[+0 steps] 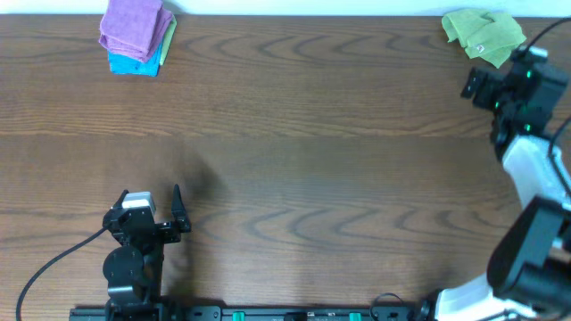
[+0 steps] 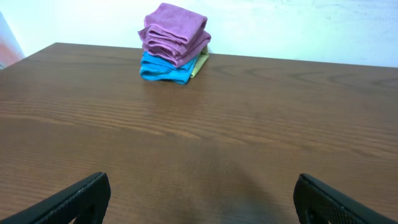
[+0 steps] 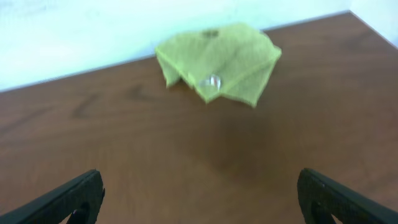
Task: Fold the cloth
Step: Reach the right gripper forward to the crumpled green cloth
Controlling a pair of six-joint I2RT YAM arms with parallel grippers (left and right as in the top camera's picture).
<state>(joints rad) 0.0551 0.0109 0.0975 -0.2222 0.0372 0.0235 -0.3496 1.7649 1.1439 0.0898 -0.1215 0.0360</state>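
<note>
The green cloth [image 1: 482, 34] lies crumpled in the far right corner of the surface [image 1: 294, 134], close to the back edge. It is bunched into an uneven heap with a loose corner hanging toward us, so we judge it not yet folded and in need of spreading flat first. In the right wrist view the green cloth [image 3: 217, 62] sits ahead of the fingers and clear of them, with bare wood between. The right pincer [image 1: 475, 87] is near the cloth on its near side and faces it, which we read as lining up for a first grab. The right pincer [image 3: 199, 186] has its two fingers wide apart at the bottom corners of its own view, holding nothing and touching nothing that we can see. Well apart, in the far left corner, a stack of folded cloths [image 1: 136, 36] rests with purple on top, blue beneath and a yellowish edge showing at the side. We take these for finished pieces set aside, out of the working area. The left pincer [image 1: 150, 201] sits by the near edge on the left, far from both the heap and the stack, seemingly parked until a second hold is needed. The left pincer [image 2: 202, 186] is also spread wide and empty, pointing across bare wood toward the stack of folded cloths [image 2: 174, 43].
</note>
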